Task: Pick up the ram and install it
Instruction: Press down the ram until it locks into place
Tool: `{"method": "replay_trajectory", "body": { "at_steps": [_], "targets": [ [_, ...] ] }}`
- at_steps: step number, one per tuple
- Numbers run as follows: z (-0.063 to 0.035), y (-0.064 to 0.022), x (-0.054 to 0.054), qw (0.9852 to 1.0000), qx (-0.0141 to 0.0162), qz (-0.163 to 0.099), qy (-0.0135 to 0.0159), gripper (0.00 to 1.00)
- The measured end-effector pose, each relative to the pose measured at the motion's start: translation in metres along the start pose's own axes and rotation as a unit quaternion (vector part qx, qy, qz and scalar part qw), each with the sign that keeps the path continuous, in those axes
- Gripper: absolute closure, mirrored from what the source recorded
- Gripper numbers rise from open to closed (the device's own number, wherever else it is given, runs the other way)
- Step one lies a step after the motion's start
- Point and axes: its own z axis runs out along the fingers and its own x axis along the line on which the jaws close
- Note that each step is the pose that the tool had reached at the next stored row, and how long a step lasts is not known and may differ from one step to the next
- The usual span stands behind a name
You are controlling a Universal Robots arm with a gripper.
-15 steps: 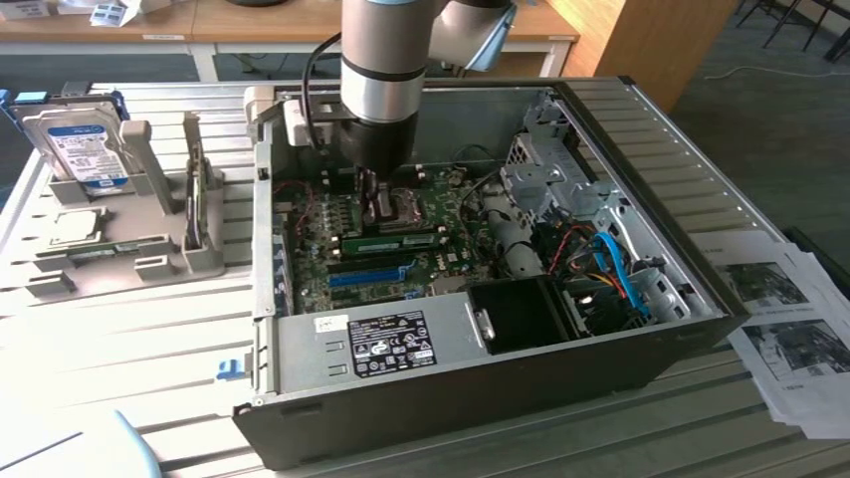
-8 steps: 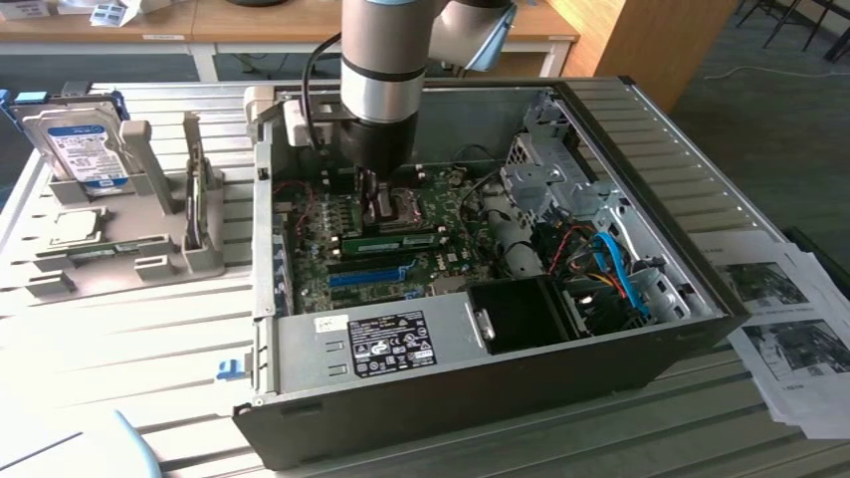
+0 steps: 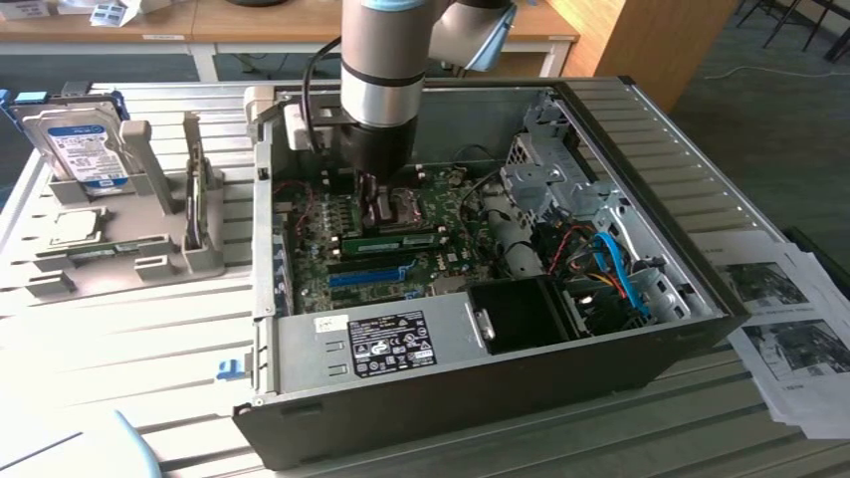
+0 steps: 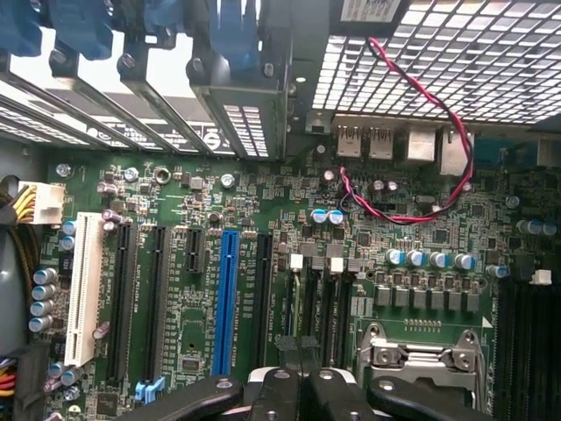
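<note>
The ram [image 3: 394,242], a narrow green stick, stands on edge in the motherboard [image 3: 332,261] inside the open computer case [image 3: 638,259]. My gripper [image 3: 377,204] reaches down into the case just above the ram, beside the CPU socket [image 3: 402,209], apart from the stick. In the wrist view the black fingers [image 4: 272,396] sit pressed together, shut, and I see nothing held between them. Beyond them lie the blue slot strip [image 4: 226,298] and the metal CPU socket [image 4: 425,355].
A grey rack [image 3: 119,254] on the exterior view's left holds a silver hard drive [image 3: 83,149]. Printed papers [image 3: 790,339] lie at the exterior view's right. Inside the case are a grey power supply [image 3: 385,339], a fan [image 3: 531,314], blue cables [image 3: 618,274] and a red-black wire [image 4: 438,105].
</note>
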Motion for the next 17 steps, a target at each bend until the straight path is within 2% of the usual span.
{"method": "replay_trajectory", "body": {
  "at_steps": [17],
  "targets": [
    [0.0055,-0.0002,-0.0001,1.0,-0.0005,0.0,0.0,0.91]
  ]
}}
